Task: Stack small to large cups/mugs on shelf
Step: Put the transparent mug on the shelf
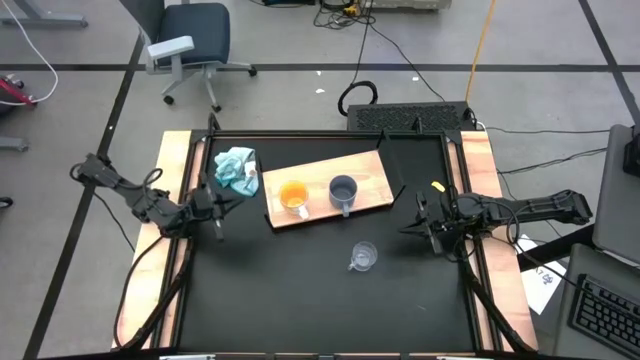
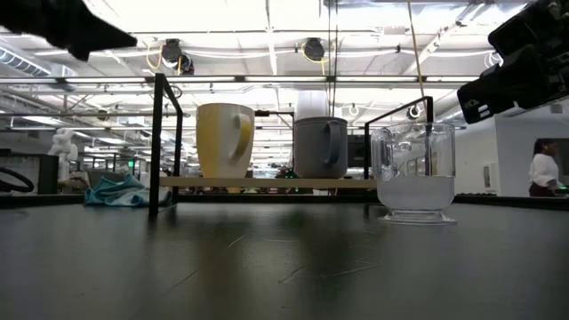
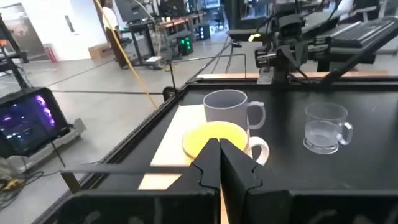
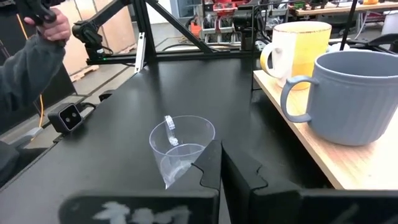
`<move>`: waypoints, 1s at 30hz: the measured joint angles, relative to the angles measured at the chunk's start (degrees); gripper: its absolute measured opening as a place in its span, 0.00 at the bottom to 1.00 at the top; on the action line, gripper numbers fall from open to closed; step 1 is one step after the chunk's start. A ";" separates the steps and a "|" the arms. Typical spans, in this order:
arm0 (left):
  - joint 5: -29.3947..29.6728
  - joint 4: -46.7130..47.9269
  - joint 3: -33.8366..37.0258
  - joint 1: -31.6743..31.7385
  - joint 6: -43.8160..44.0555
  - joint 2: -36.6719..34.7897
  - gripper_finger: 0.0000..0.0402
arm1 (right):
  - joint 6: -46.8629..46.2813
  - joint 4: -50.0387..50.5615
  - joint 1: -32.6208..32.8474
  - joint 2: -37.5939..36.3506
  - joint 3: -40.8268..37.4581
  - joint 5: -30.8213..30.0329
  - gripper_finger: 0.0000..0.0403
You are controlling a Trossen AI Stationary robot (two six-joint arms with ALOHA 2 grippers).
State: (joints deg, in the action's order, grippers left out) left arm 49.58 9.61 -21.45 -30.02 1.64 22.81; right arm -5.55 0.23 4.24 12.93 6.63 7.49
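Observation:
A yellow mug (image 1: 293, 197) and a grey-blue mug (image 1: 343, 192) stand side by side on the light-wood shelf board (image 1: 372, 176). A clear glass cup (image 1: 362, 257) stands on the black tabletop in front of the board. My left gripper (image 1: 217, 208) is shut and empty at the table's left side, left of the board. My right gripper (image 1: 421, 224) is shut and empty at the right side, right of the glass cup. The glass cup also shows in the right wrist view (image 4: 180, 148).
A light-blue cloth (image 1: 237, 170) lies crumpled at the board's left end. A black frame (image 1: 300, 133) runs around the table's far part. Pale wooden rails (image 1: 173, 180) flank the table. A person's sleeve and hand (image 4: 37, 56) show beyond the table.

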 joint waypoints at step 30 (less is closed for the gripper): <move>-25.19 -3.89 12.35 0.01 -7.05 -8.65 0.00 | -0.78 -1.20 -0.01 0.00 0.00 -0.20 0.00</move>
State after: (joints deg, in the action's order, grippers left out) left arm 24.39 5.72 -9.10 -30.01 -5.40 14.16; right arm -6.33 -0.97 4.23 12.93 6.63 7.29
